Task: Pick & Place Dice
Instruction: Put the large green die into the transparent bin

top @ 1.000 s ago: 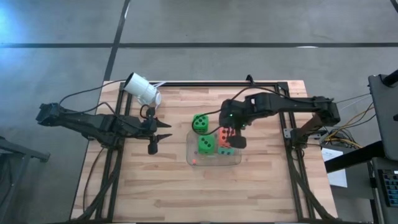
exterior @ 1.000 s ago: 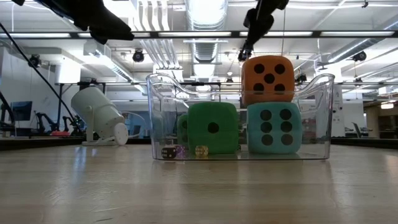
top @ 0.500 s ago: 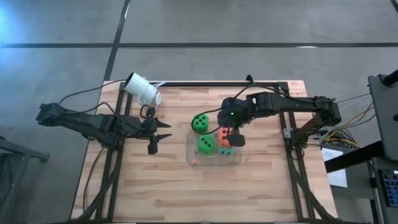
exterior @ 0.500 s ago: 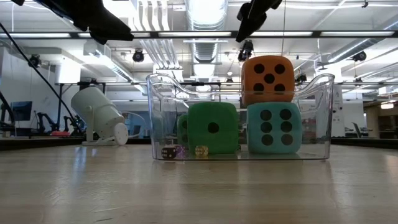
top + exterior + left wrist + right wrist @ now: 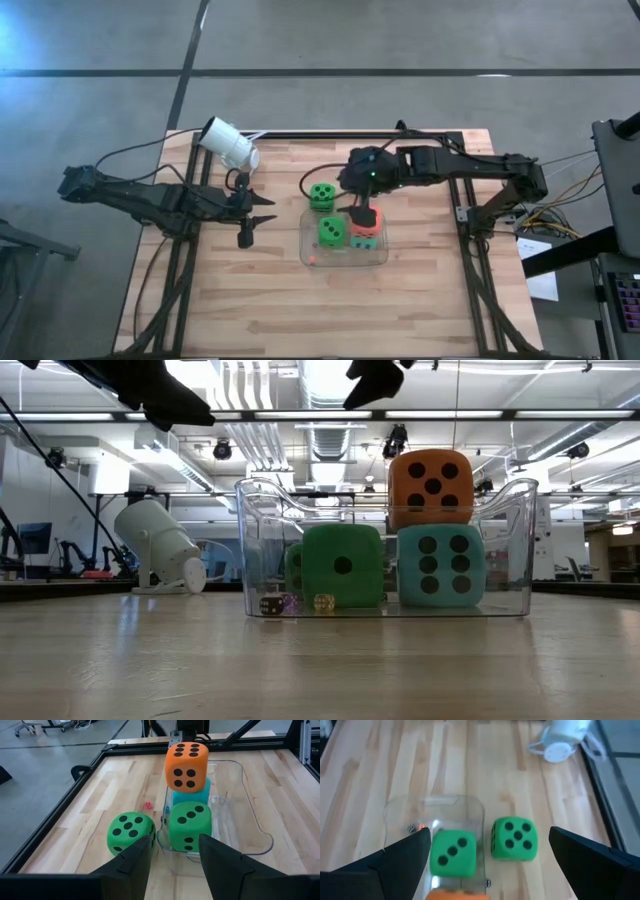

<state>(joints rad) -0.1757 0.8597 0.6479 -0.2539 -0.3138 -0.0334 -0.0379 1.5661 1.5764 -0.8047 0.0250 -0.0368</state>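
Worktop: pale wood planks in a black frame, carrying a clear plastic bin near its middle.
Dice in the bin: one green die on the bin floor; a teal die beside it, with the orange die stacked on top of the teal one.
Die still out: the second green die sits on the wood just beside the bin's far wall, touching or nearly touching it, five pips up.
Right claw: raised above the bin's far edge, released, fingers spread wide and carrying nothing; its wrist view looks down on both green dice.
Left claw: parked high over the worktop, well apart from the bin, fingers spread and empty, pointed toward the dice.
Other item: a white cylindrical camera lies at the far left corner, clear of the work.
Step in hand (judgement): three dice are placed, so fetching the outside green die looks to be next.
Doing it well: centre the right claw over that die with the fingers straddling two opposite faces, and come straight down so neither finger catches the bin wall beside it. Squeeze gently, since the die looks soft. Lift above the rim before carrying it across, and steer wide of the orange die, whose perch looks easy to topple.
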